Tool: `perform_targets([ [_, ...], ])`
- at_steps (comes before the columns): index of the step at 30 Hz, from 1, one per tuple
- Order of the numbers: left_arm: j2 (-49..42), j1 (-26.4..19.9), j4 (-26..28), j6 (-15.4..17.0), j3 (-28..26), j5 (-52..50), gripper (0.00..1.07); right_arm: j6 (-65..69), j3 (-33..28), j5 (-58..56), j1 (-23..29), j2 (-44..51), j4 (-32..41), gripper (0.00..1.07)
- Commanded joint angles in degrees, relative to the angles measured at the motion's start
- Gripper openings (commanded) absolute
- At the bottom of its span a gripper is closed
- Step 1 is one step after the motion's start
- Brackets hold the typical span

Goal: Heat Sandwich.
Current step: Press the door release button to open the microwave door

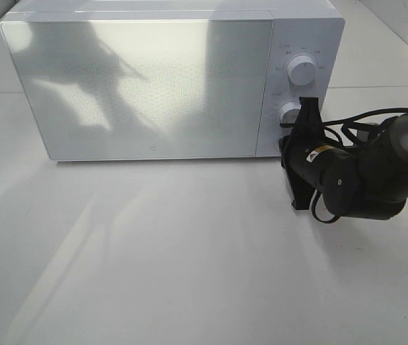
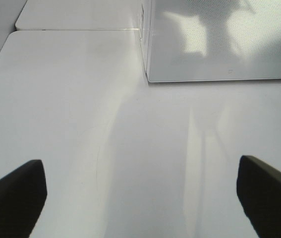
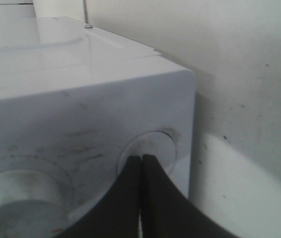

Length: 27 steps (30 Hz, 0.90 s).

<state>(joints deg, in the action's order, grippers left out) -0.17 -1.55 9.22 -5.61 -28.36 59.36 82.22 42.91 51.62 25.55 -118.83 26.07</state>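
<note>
I am watching the right gripper (image 3: 141, 161), its jaws pressed fully together with nothing between them, sitting with its tips right at the lower knob (image 1: 288, 112) on the white microwave (image 1: 139, 79), under the upper knob (image 1: 303, 72). The left gripper (image 2: 140, 166) is hanging above the table (image 1: 153, 259) in front of the microwave, jaws spread wide and holding nothing. The microwave door (image 1: 117, 93) is sitting shut, and the sandwich is not showing in any of my views.
</note>
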Motion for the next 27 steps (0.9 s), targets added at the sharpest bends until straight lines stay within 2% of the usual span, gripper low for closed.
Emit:
perform_targets([
  [1, -1.6, -0.1, 0.4, 0.3, 0.2, -0.5, 0.99, -2.5, 1.3, 0.2, -1.0, -0.1, 0.5, 0.0],
  [9, -1.6, -0.1, 0.4, 0.3, 0.2, -0.5, 0.99, -2.3, 4.0, 1.1, -1.5, -2.0, 0.6, 0.0],
  [13, -1.6, -0.1, 0.4, 0.3, 0.2, -0.5, 0.99, -2.5, 4.6, 9.5, -1.5, -3.5, 1.3, 0.0],
  [19, -1.6, -0.1, 0.4, 0.3, 0.2, -0.5, 0.99, -2.8, 6.1, 15.2, -1.5, -3.6, 1.7, 0.0],
  [27, -1.6, -0.1, 0.4, 0.3, 0.2, -0.5, 0.99, -2.6, 12.5, 15.9, -1.5, -6.6, 2.0, 0.0],
])
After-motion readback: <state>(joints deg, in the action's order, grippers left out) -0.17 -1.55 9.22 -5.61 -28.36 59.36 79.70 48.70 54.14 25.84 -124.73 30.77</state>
